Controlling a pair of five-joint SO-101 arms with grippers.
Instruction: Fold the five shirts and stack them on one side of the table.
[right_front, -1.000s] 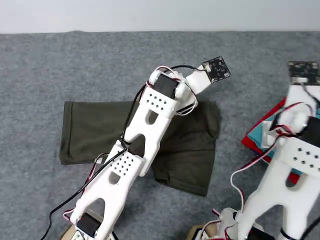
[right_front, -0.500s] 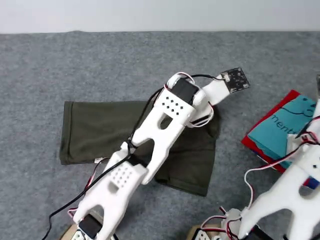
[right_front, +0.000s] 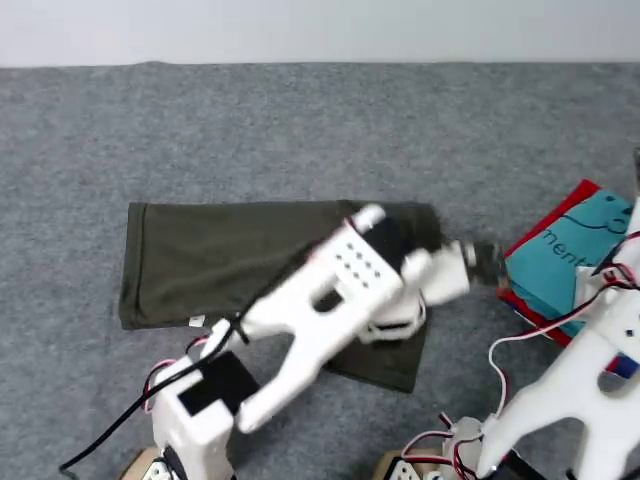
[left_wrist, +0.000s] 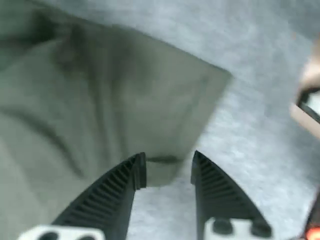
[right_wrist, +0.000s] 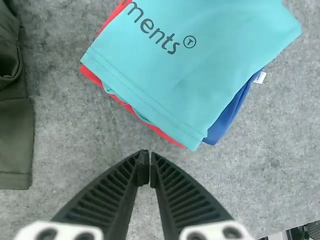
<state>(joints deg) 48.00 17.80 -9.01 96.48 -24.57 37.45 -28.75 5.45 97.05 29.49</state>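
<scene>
The left claw (left_wrist: 167, 161) hangs open over the front edge of the half-folded dark olive cotton shirt (right_front: 200, 260) on the grey felt worktop (right_front: 300, 120), where pinching only the top layer could unravel the fold, while the right claw (right_wrist: 150, 161) sits closed and empty.

Olive shirt (right_front: 200, 255) — teal, red, blue stack (right_wrist: 200, 65)

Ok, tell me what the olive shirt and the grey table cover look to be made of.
Olive shirt: soft matte knit cloth, probably cotton jersey; it creases and has a stitched hem. Grey table cover: looks like felt or low-pile carpet, matte, with a fuzzy, mottled surface.
</scene>
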